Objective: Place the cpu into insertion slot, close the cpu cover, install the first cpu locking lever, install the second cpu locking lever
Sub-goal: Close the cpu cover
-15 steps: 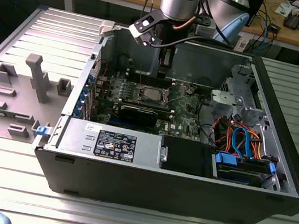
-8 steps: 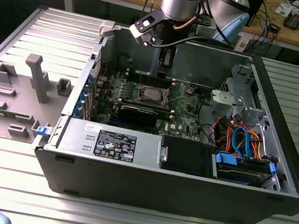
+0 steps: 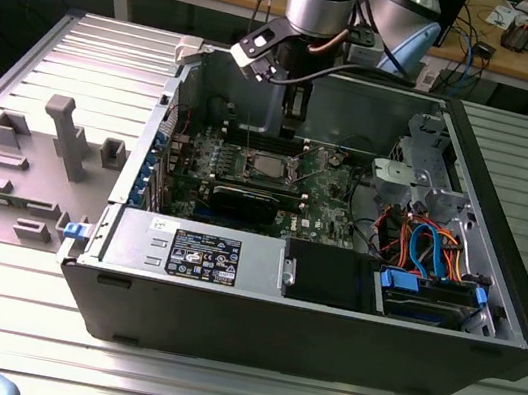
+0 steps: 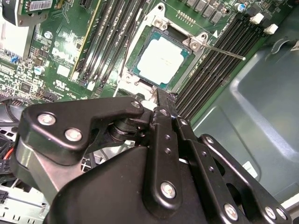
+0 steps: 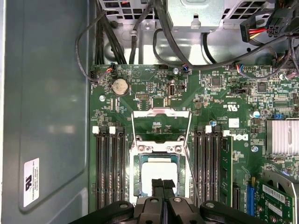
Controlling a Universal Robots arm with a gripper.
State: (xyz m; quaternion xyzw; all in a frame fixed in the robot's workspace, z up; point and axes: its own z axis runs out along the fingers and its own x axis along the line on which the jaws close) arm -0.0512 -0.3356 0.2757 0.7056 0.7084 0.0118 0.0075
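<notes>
The cpu [image 5: 158,173], a silvery square chip with a pale green rim, lies flat in the insertion slot [image 5: 137,179] on the green motherboard; it also appears as the cpu [image 4: 161,58]. The cpu cover [image 5: 161,113], a thin metal frame with a large window, stands swung open on the far side of the slot. A thin locking lever [image 4: 225,52] sticks out, unlatched, beside the slot. My gripper [image 5: 163,185] hovers just over the near edge of the chip, its two black fingers pressed together with nothing between them. In the exterior view the gripper [image 3: 291,126] hangs inside the open computer case above the slot [image 3: 269,166].
Long black memory slots [image 5: 108,168] flank the socket on both sides. A black card [image 3: 243,200] lies across the board in front of the socket. Cables [image 3: 418,246] and a drive bay fill the case at the exterior view's right. Grey fixtures [image 3: 66,136] stand on the table outside the case.
</notes>
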